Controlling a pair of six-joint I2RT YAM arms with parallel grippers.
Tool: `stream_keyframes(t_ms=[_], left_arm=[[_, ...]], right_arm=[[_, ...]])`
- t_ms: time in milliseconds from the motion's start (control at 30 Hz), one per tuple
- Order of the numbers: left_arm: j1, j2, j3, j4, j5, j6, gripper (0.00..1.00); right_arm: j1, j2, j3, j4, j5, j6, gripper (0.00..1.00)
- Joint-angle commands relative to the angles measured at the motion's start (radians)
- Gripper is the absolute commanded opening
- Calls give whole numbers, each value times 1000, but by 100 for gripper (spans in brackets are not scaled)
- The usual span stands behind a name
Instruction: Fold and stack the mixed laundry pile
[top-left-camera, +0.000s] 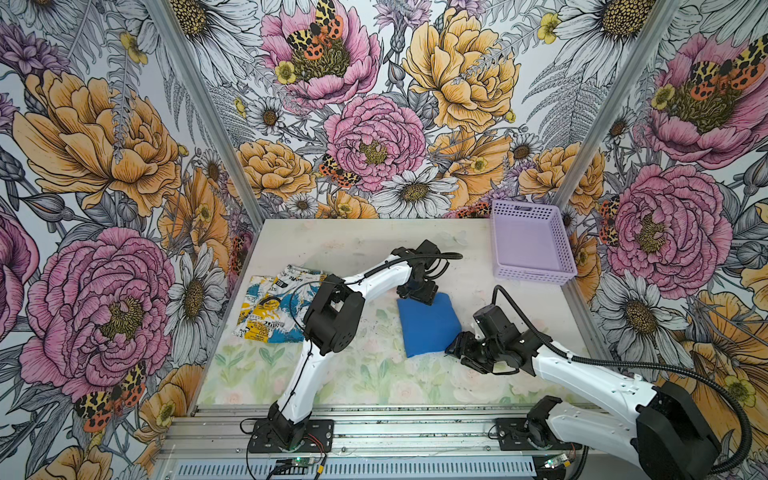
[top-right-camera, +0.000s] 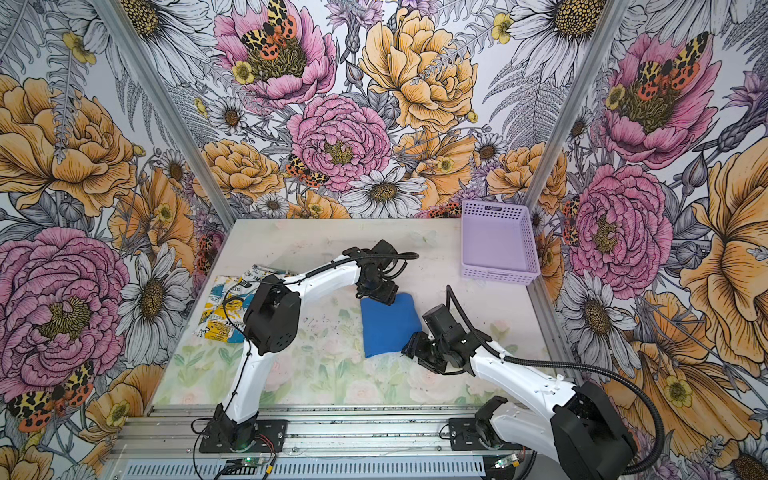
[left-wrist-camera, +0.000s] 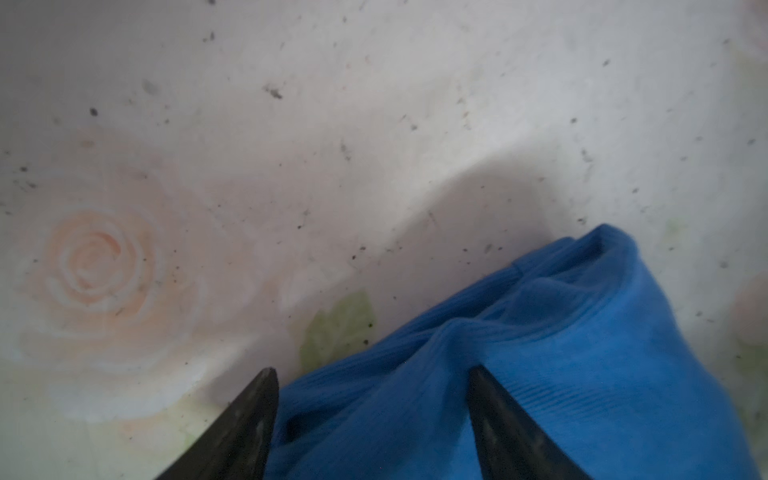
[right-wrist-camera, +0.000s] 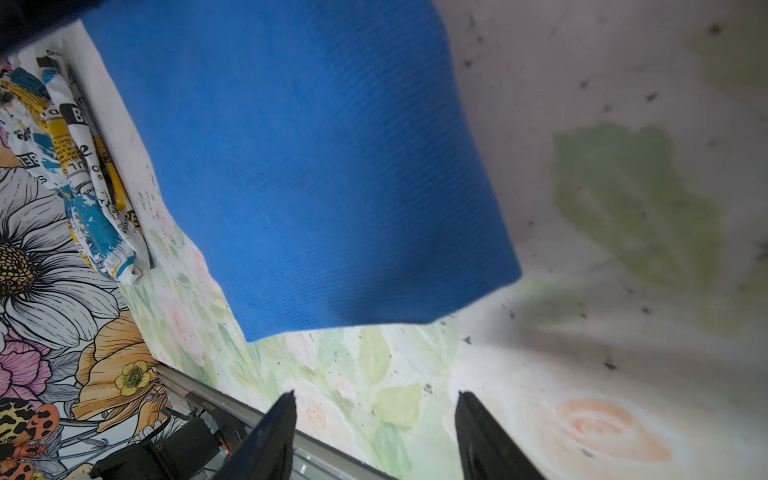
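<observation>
The royal blue T-shirt (top-left-camera: 428, 326) (top-right-camera: 386, 326) lies folded into a rectangle mid-table. The printed white garment (top-left-camera: 272, 307) (top-right-camera: 222, 309), with yellow and blue splashes, lies folded at the left; my left arm covers part of it. My left gripper (top-left-camera: 419, 298) (top-right-camera: 380, 298) hangs over the blue shirt's far edge. In the left wrist view it (left-wrist-camera: 372, 370) is open, with a ridge of blue cloth (left-wrist-camera: 582, 353) between the fingers. My right gripper (top-left-camera: 455, 348) (top-right-camera: 409, 350) sits by the shirt's near right corner. It (right-wrist-camera: 376, 392) is open and empty, just short of the shirt (right-wrist-camera: 311, 166).
A lavender perforated basket (top-left-camera: 534, 272) (top-right-camera: 496, 276) stands empty at the back right corner. The printed garment (right-wrist-camera: 83, 166) shows beyond the blue shirt in the right wrist view. Flowered walls close three sides; a metal rail (top-left-camera: 374, 428) runs along the front.
</observation>
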Motion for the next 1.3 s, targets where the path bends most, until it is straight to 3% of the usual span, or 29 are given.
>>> stream_keyframes(t_ms=[0, 200, 367, 633, 933, 1167, 1267], left_arm=[[23, -86, -45, 89, 49, 49, 73], [42, -119, -150, 181, 100, 50, 71], [49, -127, -191, 192, 110, 31, 62], [86, -223, -364, 258, 111, -50, 45], [93, -389, -631, 304, 59, -247, 40], [67, -604, -890, 364, 13, -456, 41], [62, -674, -939, 387, -25, -507, 57]], right_arm=[[39, 52, -32, 143, 99, 98, 63], [100, 174, -32, 274, 184, 154, 63], [91, 220, -9, 306, 236, 136, 63], [10, 292, 42, 252, 169, 27, 53], [-130, 473, 277, 119, -30, -250, 53], [-139, 610, 479, -21, -114, -404, 53], [-140, 620, 519, -88, -119, -456, 54]])
